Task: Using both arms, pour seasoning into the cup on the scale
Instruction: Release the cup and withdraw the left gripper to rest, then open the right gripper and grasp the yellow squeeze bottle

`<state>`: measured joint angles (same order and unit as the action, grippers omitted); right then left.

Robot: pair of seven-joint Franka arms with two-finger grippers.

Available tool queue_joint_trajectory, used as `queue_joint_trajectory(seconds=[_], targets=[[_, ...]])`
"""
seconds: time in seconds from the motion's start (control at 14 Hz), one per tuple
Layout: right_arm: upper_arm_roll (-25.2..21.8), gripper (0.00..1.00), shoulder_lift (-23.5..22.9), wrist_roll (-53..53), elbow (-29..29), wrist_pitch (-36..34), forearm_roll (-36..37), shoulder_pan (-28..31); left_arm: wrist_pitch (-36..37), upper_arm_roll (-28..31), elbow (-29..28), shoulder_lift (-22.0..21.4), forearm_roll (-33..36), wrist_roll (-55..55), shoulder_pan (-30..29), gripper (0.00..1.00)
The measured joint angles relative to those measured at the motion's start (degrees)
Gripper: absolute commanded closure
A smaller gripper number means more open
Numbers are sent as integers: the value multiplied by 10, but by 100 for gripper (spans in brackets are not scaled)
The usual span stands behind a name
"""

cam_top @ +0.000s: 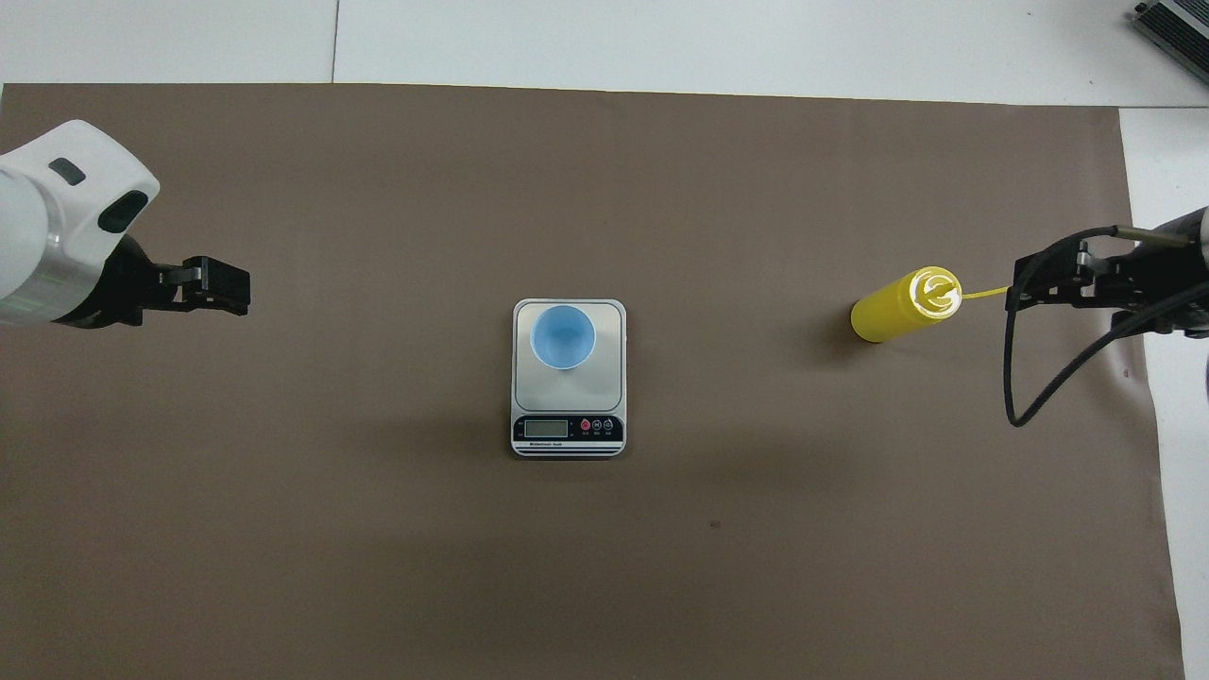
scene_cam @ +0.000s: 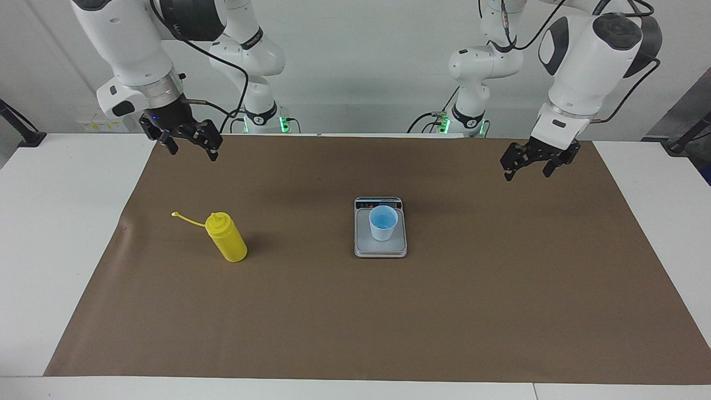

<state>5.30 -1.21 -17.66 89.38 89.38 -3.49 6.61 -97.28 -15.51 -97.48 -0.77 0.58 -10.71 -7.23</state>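
The yellow seasoning bottle [scene_cam: 226, 238] [cam_top: 902, 307] stands on the brown mat toward the right arm's end, its cap strap trailing outward. The light-blue cup [scene_cam: 383, 222] [cam_top: 563, 336] stands upright on the silver scale [scene_cam: 380, 249] [cam_top: 569, 389] at mid-table, with the dark display strip on the robots' side. My right gripper [scene_cam: 191, 151] [cam_top: 1030, 280] hangs open and empty, high over the mat near the bottle. My left gripper [scene_cam: 527, 172] [cam_top: 222, 288] hangs open and empty over the mat toward the left arm's end, well apart from the cup.
A brown mat [scene_cam: 355, 322] covers most of the white table [scene_cam: 55, 222]. Both arm bases stand at the robots' edge. A grey device corner [cam_top: 1171, 24] shows at the table's farthest corner on the right arm's end.
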Motion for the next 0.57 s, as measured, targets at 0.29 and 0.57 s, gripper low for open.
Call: queue_joint_trajectory(seconds=[0.29, 0.57], targets=[[-2, 0, -14, -113, 6, 21, -48, 55, 31, 20, 14, -1, -1, 77, -35, 0], [-3, 0, -54, -203, 7, 52, -87, 99, 37, 72, 17, -7, -5, 111, 10, 0]])
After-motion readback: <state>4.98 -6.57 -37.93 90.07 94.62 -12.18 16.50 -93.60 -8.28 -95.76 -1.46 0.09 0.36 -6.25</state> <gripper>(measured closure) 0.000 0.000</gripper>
